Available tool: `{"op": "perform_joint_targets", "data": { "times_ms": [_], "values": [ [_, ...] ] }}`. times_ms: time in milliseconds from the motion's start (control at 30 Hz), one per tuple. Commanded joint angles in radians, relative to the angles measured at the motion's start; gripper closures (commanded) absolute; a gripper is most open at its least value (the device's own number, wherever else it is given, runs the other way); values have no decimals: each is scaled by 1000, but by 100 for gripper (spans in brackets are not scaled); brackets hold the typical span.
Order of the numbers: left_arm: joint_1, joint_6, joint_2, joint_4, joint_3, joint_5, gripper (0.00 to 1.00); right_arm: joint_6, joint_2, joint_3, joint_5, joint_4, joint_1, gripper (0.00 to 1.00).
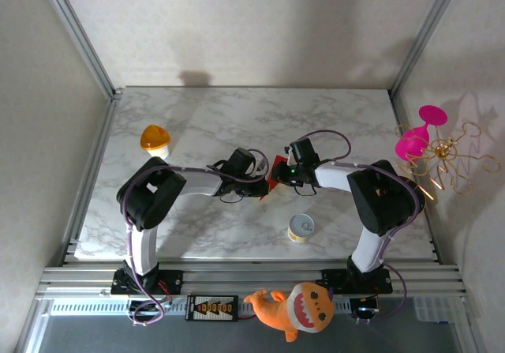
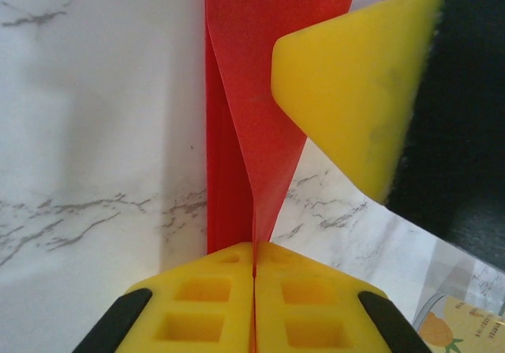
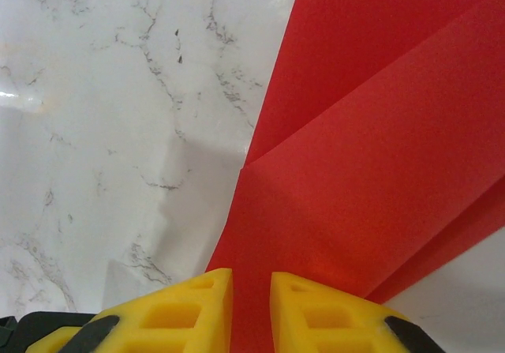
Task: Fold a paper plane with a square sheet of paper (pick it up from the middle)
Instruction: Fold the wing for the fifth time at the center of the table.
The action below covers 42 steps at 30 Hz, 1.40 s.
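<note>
A yellow tin [image 1: 301, 227] stands near me on the marble table [image 1: 237, 116], an orange-topped cup [image 1: 155, 139] far left, and a pink goblet [image 1: 418, 136] and gold wire ornament [image 1: 450, 159] far right. Between my wrists at mid-table is the red sheet of paper [image 2: 252, 116], creased into long tapering layers. My left gripper [image 2: 254, 274] pinches its folded edge tight. My right gripper [image 3: 251, 290] straddles it, fingers narrowly apart; I cannot tell if they grip.

Top external: high, looking down at whole table [image 1: 221, 116]. Wrist views: close, sharing red paper [image 2: 252, 92].
</note>
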Motion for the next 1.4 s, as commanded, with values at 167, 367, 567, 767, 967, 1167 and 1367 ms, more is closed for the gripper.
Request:
{"op": "perform_joint_targets", "data": {
  "times_ms": [167,367,567,767,967,1167,1367],
  "values": [
    [-6,26,57,-120,-14,-32,91,-3,38,12,52,-41,-1,79],
    [-6,33,43,-136,-12,-31,89,-3,53,14,58,-50,-5,79],
    [-5,40,18,-158,-14,-19,87,-3,72,23,65,-72,-9,79],
    [-5,41,-1,-170,-27,2,86,-5,86,35,64,-83,-8,79],
    [3,59,-45,-226,-26,-20,83,-9,91,42,59,-91,-9,79],
    [7,56,-133,-277,4,-47,78,-15,89,46,52,-103,-9,79],
    [10,-30,-185,-186,6,-59,84,-17,90,49,44,-108,-10,80]
  ]
}}
